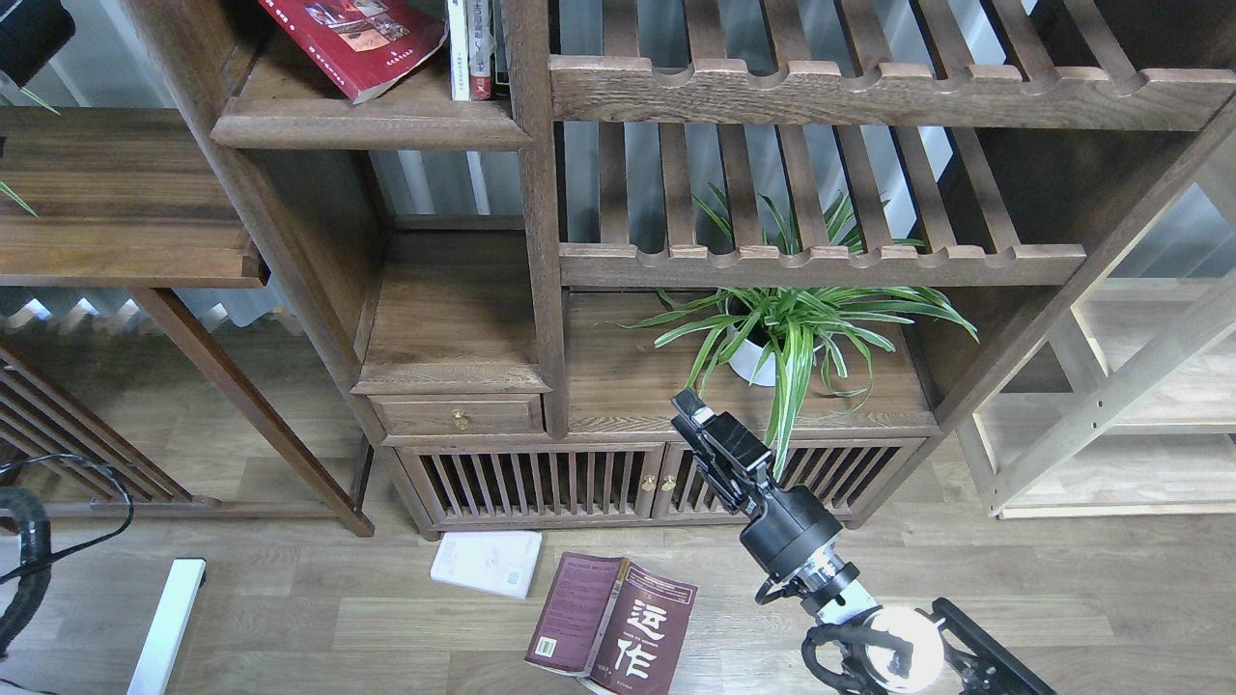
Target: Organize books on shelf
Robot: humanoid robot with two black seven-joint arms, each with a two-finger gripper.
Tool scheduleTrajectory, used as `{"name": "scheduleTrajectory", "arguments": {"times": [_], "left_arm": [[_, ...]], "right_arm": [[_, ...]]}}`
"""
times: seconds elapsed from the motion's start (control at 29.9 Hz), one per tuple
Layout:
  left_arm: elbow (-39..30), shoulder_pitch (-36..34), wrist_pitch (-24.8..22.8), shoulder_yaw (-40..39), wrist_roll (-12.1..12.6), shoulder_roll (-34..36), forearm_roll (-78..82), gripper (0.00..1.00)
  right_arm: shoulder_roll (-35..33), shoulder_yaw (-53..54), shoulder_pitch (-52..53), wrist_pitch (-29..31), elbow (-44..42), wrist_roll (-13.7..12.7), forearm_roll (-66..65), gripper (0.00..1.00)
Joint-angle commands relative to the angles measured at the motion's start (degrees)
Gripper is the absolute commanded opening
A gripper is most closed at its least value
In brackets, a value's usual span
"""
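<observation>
The red book (352, 37) lies tilted on the shelf (372, 127) at the top left, next to thin upright books (471, 48). The pale lavender-white book (488, 564) lies flat on the floor in front of the cabinet. The dark maroon book (613, 623) lies open, cover up, on the floor to its right. My right gripper (688, 405) points up in front of the cabinet, above and right of the maroon book, and holds nothing; its fingers cannot be told apart. A black part of my left gripper (27, 29) shows at the top left corner, clear of the shelf.
A potted spider plant (787, 328) stands on the cabinet top behind my right gripper. Slatted shelves (821, 92) fill the upper right. A low cabinet with slatted doors (541, 483) stands behind the fallen books. A pale wood rack (1139, 405) stands at the right. A side shelf (116, 193) is at the left.
</observation>
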Motion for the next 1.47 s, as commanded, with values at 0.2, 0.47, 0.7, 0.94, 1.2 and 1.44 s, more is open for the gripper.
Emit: {"name": "scheduleTrajectory", "arguments": {"times": [0.2,0.47,0.7,0.94,1.2,1.44], "left_arm": [[-0.24,0.01,0.00,0.20,0.00,-0.63,-2.65,0.99],[-0.24,0.27,0.00,6.61,0.00,-0.89,-15.57,0.99],[-8.14,6.94,0.00,11.71,0.00,-5.71,-19.36,0.99],[-11.49,17.66,0.00,18.37,0.00,-16.54,-18.92,0.99],[-11.40,22.77,0.00,25.33,0.00,-16.54,-18.92,0.99],[-11.40,27.25,0.00,27.01,0.00,-16.54,-18.92,0.99]], "right_arm": [[1.05,0.07,1.98,0.00,0.00,0.00,-0.18,0.57],[1.14,-0.02,2.16,0.00,-0.09,0.00,-0.36,0.57],[1.14,0.07,2.25,0.00,-0.09,0.00,-0.36,0.57],[1.14,0.07,2.34,0.00,-0.09,0.00,-0.36,0.57],[1.06,0.07,3.65,0.00,-0.09,0.00,-0.36,0.57],[1.05,0.07,4.44,0.00,-0.09,0.09,-0.44,0.57]]}}
